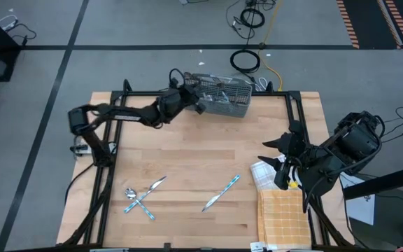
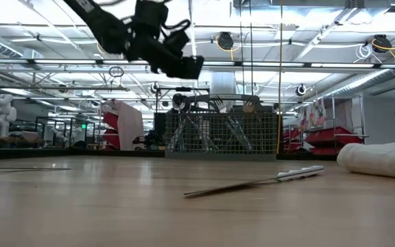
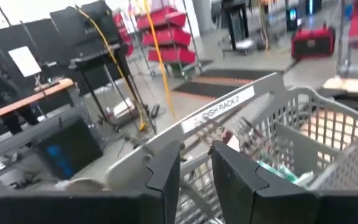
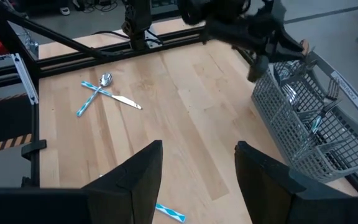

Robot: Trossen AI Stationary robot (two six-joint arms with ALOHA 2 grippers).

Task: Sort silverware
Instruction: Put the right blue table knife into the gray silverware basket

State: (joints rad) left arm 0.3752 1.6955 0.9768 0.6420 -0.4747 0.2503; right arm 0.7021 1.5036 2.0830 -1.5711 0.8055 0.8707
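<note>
Steel heads and blue handles mark the silverware: a crossed spoon (image 1: 129,192) and knife (image 1: 147,194) lie near the table's (image 1: 187,140) front left, another knife (image 1: 221,194) mid-front, more standing in the basket (image 1: 224,97). Light, stiff and probably slippery, each is best pinched across its handle. The left gripper (image 3: 194,165) hovers over the basket, fingers parted, empty. The right gripper (image 4: 197,165) waits spread by the right edge.
</note>
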